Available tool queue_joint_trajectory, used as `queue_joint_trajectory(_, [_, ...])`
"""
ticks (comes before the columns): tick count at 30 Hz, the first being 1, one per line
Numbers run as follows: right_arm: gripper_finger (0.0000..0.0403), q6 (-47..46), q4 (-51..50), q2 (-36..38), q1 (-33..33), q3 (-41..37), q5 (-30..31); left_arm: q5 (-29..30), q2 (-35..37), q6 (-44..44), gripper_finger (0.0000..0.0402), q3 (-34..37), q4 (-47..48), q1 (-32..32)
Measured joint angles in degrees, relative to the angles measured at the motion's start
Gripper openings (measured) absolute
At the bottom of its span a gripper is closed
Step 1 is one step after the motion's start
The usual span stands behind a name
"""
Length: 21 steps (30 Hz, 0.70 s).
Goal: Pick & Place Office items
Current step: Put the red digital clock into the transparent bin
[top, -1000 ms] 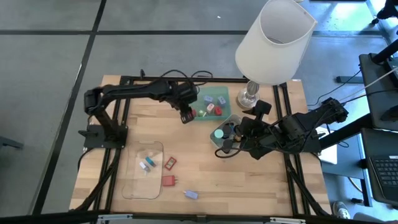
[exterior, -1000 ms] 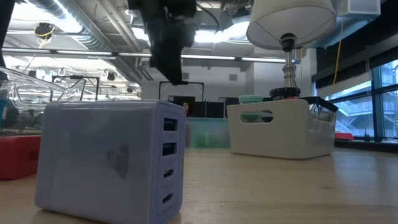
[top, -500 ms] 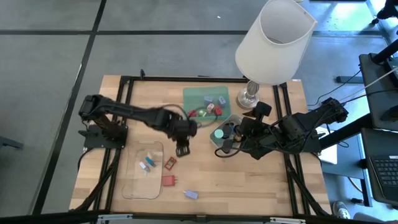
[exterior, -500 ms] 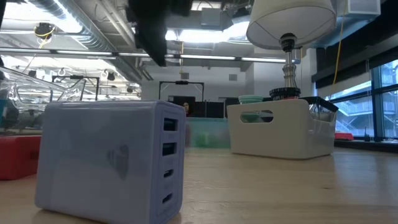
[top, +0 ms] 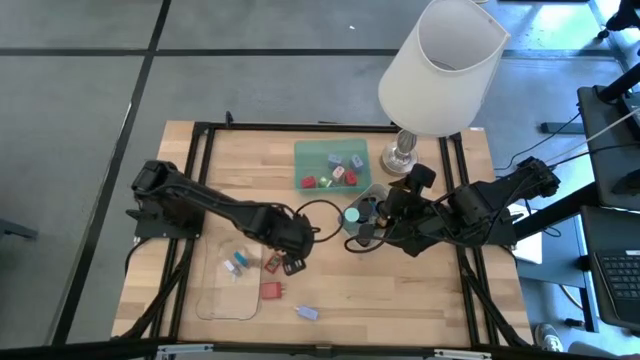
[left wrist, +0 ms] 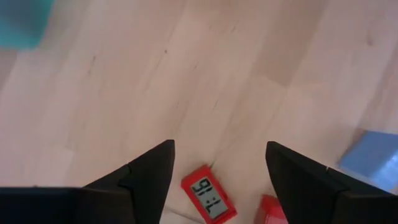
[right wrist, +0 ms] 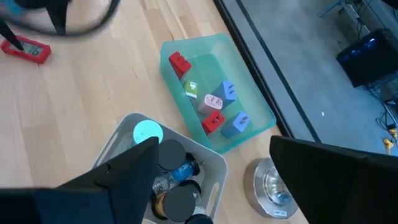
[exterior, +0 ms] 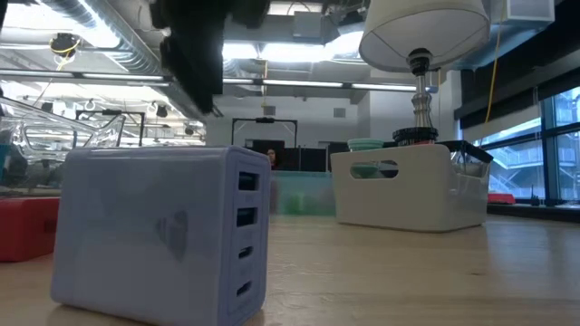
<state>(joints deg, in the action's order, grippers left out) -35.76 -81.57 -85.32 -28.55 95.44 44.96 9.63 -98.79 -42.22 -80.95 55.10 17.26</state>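
Note:
Small office items lie scattered on the wooden table. A red clock-like piece with digits (left wrist: pixel 208 200) lies flat on the wood. My left gripper (left wrist: pixel 217 174) hangs open above it, also seen in the high view (top: pixel 293 264), one finger on either side and clear of it. Close by are a red block (top: pixel 271 291) and a pale blue-grey piece (top: pixel 307 313). My right gripper (right wrist: pixel 217 186) waits open over the white bin (top: pixel 372 192), which holds a teal disc (right wrist: pixel 148 131) and black round caps (right wrist: pixel 173 155). The green tray (top: pixel 352 150) holds red and blue pieces.
A clear tray (top: pixel 215 290) with a few small pieces lies at the near left. The white-shaded lamp (top: pixel 442 62) stands at the far right, its shade overhanging the table. Bare wood lies along the near edge and the far left.
My left gripper has travelled from beside the green tray toward the table's near edge and now hangs over the red clock-like piece. My right arm has kept still.

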Motion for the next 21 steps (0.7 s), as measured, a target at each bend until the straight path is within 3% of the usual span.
queue_joint_trajectory(6, [0.0311, 0.0, 0.3, 0.0, 0.0, 0.0, -1.1, -0.7, -5.7, -2.1, 0.0251, 0.0, 0.0, -1.0])
queue_joint_trajectory(11, [0.0311, -0.3, 0.3, 0.0, -0.1, 0.0, -1.1, -4.6, -10.3, -0.4, 0.0253, 0.0, 0.2, -1.8])
queue_joint_trajectory(21, [0.0310, 0.8, 0.3, 0.0, 0.0, 0.0, -0.9, -8.7, -16.9, 2.2, 0.0253, 0.0, 7.8, -2.1])
